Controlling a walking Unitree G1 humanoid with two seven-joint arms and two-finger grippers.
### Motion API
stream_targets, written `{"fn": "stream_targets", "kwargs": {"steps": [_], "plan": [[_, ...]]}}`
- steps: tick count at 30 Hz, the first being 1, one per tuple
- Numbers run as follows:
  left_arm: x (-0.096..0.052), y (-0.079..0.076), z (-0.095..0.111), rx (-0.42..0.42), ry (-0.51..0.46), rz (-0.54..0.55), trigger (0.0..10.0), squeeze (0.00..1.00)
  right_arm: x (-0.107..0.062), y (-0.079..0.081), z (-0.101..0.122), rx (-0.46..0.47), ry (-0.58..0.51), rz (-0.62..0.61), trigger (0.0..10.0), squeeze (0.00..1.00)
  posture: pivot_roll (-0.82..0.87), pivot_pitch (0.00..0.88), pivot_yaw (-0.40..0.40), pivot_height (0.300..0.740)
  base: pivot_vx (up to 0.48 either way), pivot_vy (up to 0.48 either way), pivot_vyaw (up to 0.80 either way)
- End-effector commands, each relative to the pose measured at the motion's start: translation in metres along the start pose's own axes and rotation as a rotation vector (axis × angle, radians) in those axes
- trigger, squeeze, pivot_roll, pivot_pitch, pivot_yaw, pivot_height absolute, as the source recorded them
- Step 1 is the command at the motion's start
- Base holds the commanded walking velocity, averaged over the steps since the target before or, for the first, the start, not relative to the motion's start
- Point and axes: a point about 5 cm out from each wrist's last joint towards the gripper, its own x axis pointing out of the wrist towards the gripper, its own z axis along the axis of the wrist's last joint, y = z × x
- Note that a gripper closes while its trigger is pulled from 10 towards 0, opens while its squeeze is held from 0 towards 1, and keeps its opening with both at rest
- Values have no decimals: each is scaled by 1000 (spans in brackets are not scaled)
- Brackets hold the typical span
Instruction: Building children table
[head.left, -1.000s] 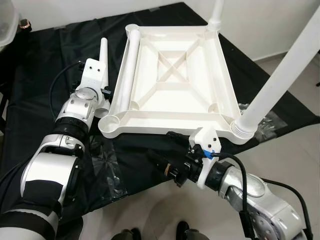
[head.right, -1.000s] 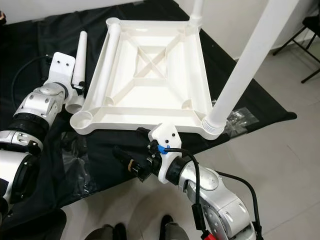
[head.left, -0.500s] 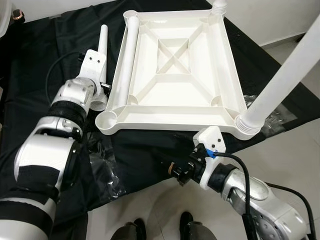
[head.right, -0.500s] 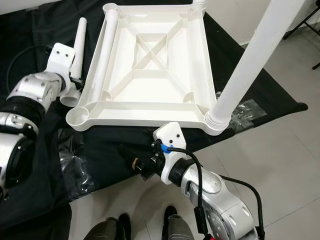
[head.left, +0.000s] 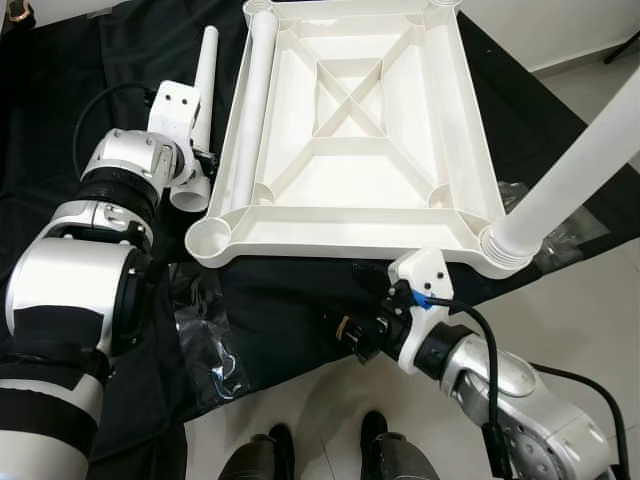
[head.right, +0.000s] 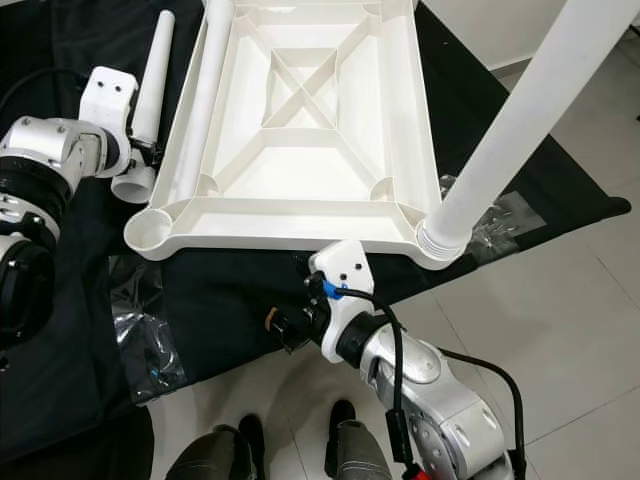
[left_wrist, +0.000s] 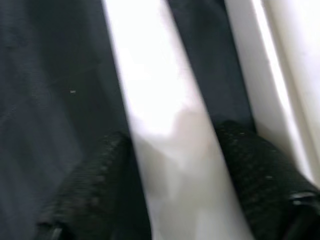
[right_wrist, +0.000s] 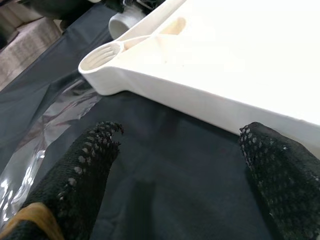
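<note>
White plastic tabletop (head.left: 350, 130) lies upside down on the black cloth (head.left: 90, 90) in my eye views, one leg (head.left: 575, 180) already standing at its near right corner. My left wrist view shows my left gripper (left_wrist: 175, 165) pinching a loose white tapered leg (left_wrist: 155, 100) just beside the tabletop's rim; it could slip if I tilt it carelessly. My right wrist view shows my right gripper (right_wrist: 175, 175) spread, empty, near the front edge.

White tabletop (head.left: 350, 120), white leg (head.left: 205, 75), black cloth (head.left: 90, 90)
</note>
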Motion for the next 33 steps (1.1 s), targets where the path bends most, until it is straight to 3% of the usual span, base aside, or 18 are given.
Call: {"fn": "stream_targets", "kwargs": {"steps": [1, 8, 13, 18, 19, 21, 23, 24, 25, 26, 27, 30, 32, 33], "plan": [[5, 0, -24, -13, 107, -27, 0, 0, -2, 1, -2, 13, 13, -6, 10000, 0, -58, 356, 51, 740, 0, 0, 0], [3, 7, -20, -3, 88, 12, 0, 0, 0, 0, -1, 17, 9, -14, 10000, 0, -56, 353, 46, 740, 0, 0, 0], [-14, 27, 29, -88, -215, 140, 0, 0, 5, -2, 1, 18, 3, -15, 10000, 0, -58, 338, 37, 740, 0, 0, 0], [-27, 39, 51, -168, -353, 176, 0, 0, 7, -4, 2, 15, 0, -17, 10000, 0, -61, 331, 33, 740, 0, 0, 0], [-34, 45, 61, -201, -427, 186, 0, 0, 7, -5, 3, 12, -2, -18, 10000, 0, -60, 325, 30, 740, 0, 0, 0], [-34, 45, 61, -201, -427, 186, 0, 0, 7, -5, 3, 12, -2, -18, 10000, 0, -60, 325, 30, 740, 0, 0, 0], [-53, 59, 83, -311, -611, 173, 0, 0, 9, -7, 4, 3, -9, -19, 10000, 0, -60, 312, 25, 740, 0, 0, 0], [-53, 59, 83, -311, -611, 173, 0, 0, 9, -7, 4, 3, -9, -19, 10000, 0, -60, 312, 25, 740, 0, 0, 0], [-74, 78, 95, -435, -796, 126, 6431, 0, 12, -10, 9, 16, -41, -31, 10000, 0, -61, 303, 22, 740, 0, 0, 0], [-74, 78, 95, -435, -796, 126, 6431, 0, 12, -10, 9, 16, -41, -31, 10000, 0, -61, 303, 22, 740, 0, 0, 0], [-84, 89, 95, -529, -879, 63, 10000, 0, 13, -12, 14, 36, -73, -38, 10000, 0, -57, 296, 20, 740, 0, 0, 0], [-99, 107, 89, -651, -1025, -51, 10000, 0, 15, -16, 23, 75, -126, -44, 10000, 0, -58, 288, 17, 740, 0, 0, 0], [-103, 113, 83, -654, -1078, -76, 10000, 0, 16, -18, 26, 89, -143, -40, 10000, 0, -56, 283, 15, 740, 0, 0, 0], [-111, 123, 69, -662, -1131, -159, 10000, 0, 16, -21, 31, 102, -166, -25, 10000, 0, -43, 272, 10, 740, 0, 0, 0]]}}
